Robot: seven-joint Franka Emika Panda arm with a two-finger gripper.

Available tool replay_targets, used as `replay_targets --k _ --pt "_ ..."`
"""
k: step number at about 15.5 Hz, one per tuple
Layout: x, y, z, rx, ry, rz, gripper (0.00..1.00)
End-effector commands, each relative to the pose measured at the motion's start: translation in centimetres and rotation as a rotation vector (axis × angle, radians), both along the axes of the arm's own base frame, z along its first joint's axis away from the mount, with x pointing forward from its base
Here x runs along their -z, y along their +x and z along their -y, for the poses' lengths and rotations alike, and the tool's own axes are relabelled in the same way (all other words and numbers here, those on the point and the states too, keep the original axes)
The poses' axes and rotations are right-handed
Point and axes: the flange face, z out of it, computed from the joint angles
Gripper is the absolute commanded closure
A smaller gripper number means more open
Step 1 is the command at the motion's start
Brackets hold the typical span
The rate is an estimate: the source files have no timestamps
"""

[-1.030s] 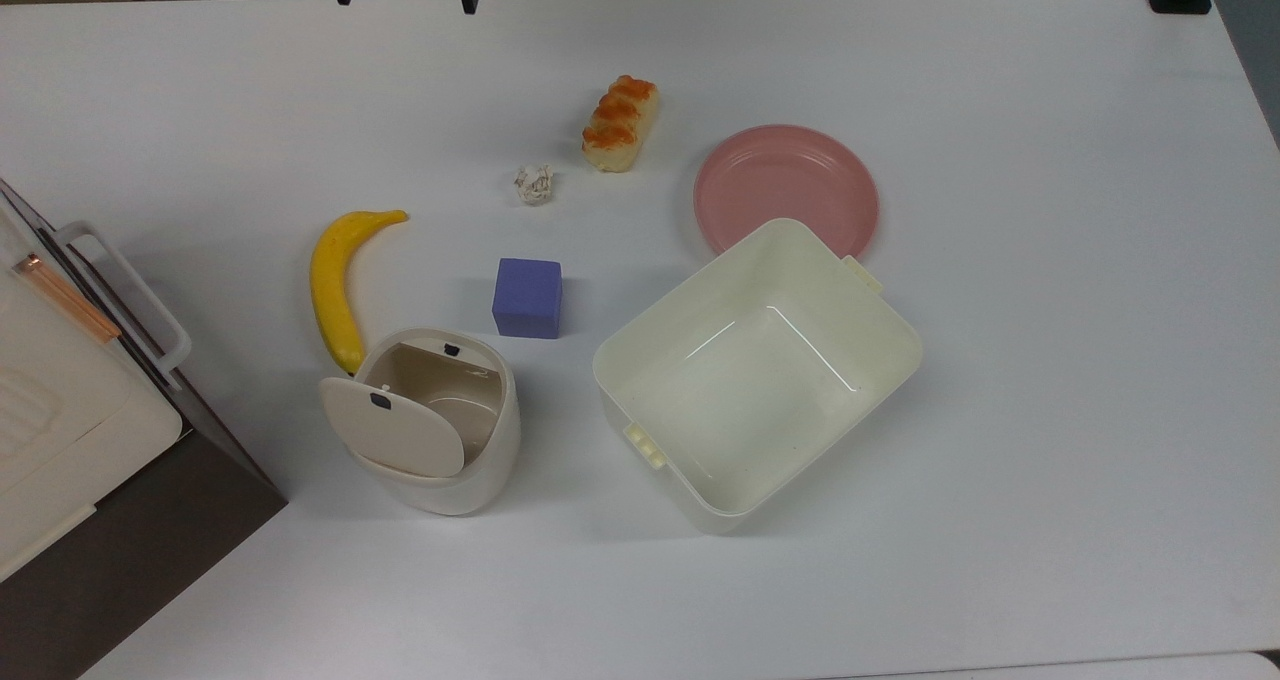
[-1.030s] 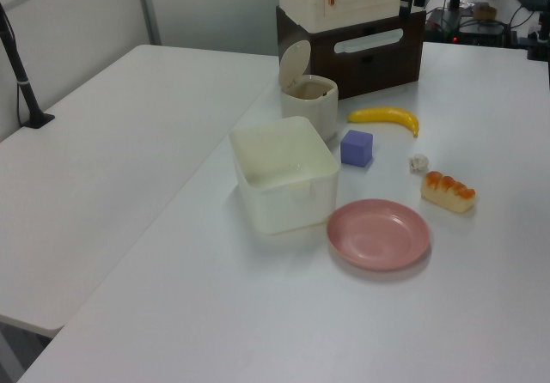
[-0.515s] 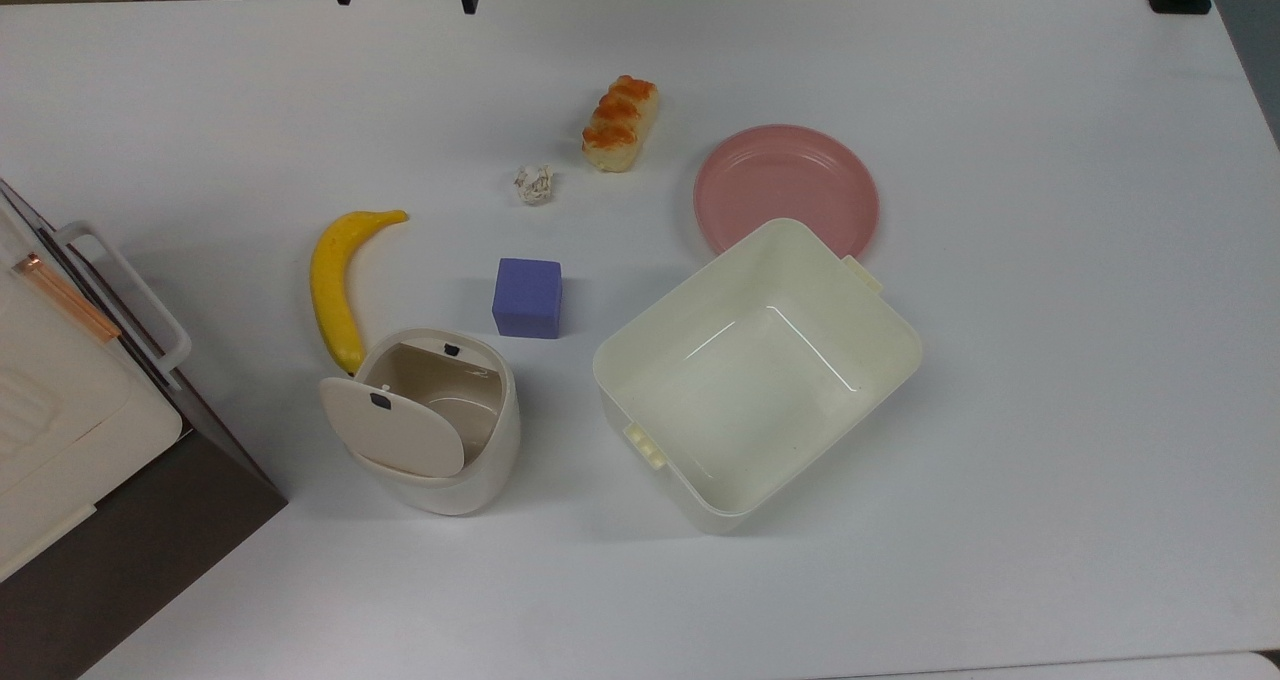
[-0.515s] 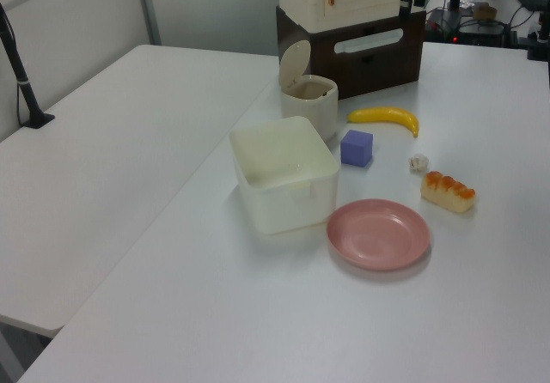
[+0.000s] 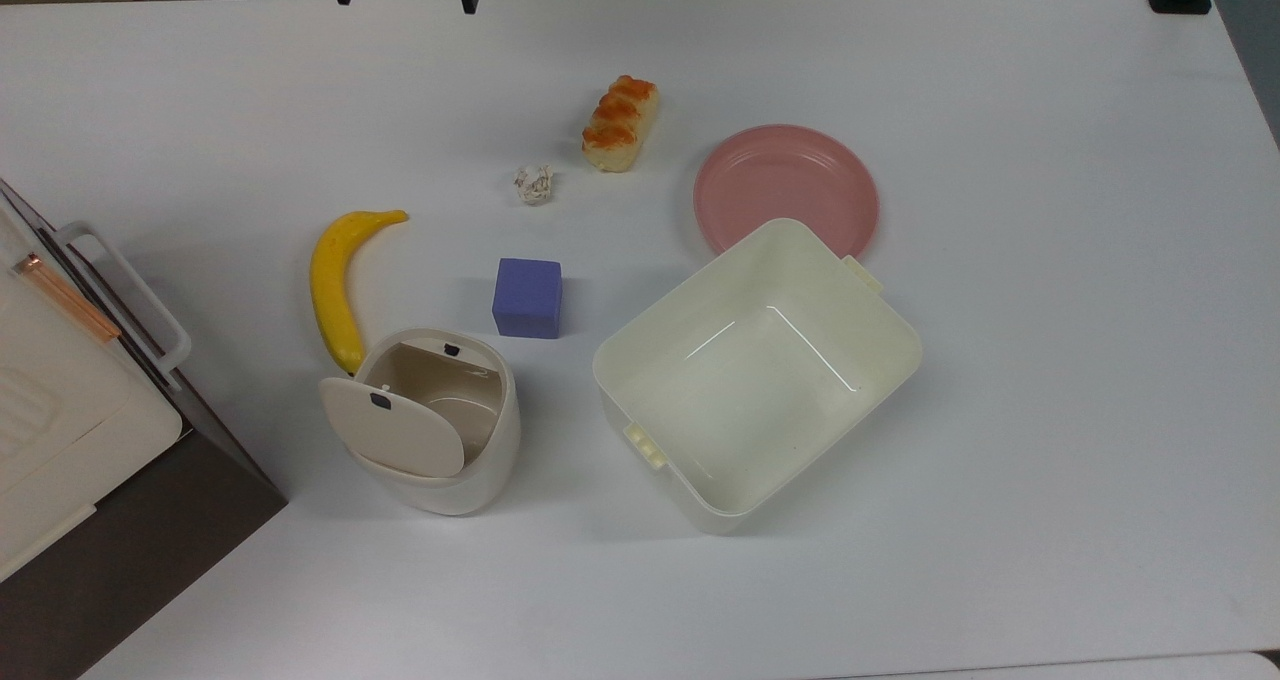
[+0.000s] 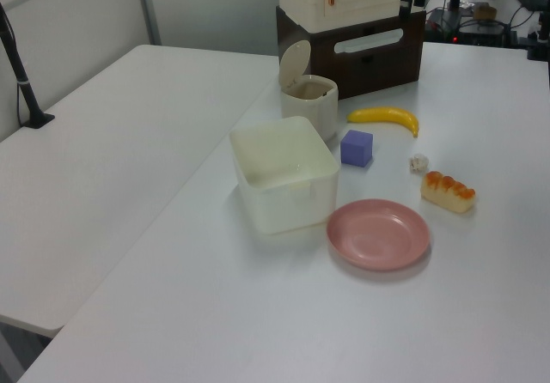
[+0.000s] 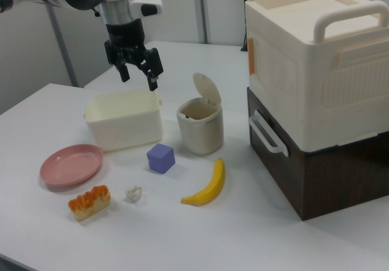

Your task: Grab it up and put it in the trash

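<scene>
Nothing of the task is being shown as done yet: the paper ball (image 7: 133,192) is lying untouched on the table (image 7: 255,234), and the trash bin (image 7: 200,126) is standing with its lid raised. The gripper (image 7: 137,72) is being held with fingers spread apart and empty, high above the scene. In the right view, the paper ball is lying well below it, apart; grasping, carrying and dropping are all being left.
</scene>
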Motion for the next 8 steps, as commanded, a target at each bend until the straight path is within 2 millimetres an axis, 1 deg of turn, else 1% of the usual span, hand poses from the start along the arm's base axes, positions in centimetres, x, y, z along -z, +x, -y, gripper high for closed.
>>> replay_targets --k 1,8 --pt "-0.06 -0.85 -0.09 -0.008 0.012 0.024 0.0" --pt "0.54 -1.0 -0.09 -0.025 0.012 0.009 0.0"
